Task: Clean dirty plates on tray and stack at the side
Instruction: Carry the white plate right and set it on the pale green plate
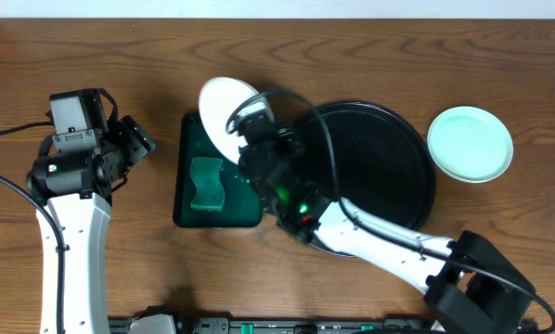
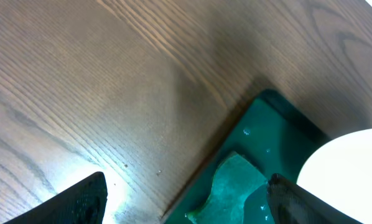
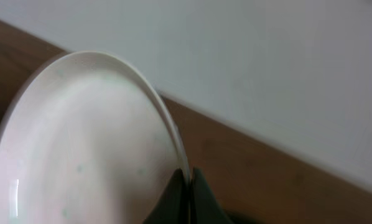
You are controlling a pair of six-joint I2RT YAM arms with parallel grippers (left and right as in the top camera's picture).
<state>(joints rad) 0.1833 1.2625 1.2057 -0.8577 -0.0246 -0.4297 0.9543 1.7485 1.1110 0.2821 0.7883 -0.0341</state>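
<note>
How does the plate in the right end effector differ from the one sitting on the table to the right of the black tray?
The held plate is tilted steeply, clamped at its rim by the right end effector over the green tray; the table plate lies flat, untouched. The held plate looks white; the table plate looks pale mint. Both are round, shallow and similar in size.

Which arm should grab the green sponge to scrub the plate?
Left, probably. The left jaws are open and empty, hovering beside the green tray where the sponge lies. The right jaws are shut on the plate, holding it tilted over that tray.
</note>
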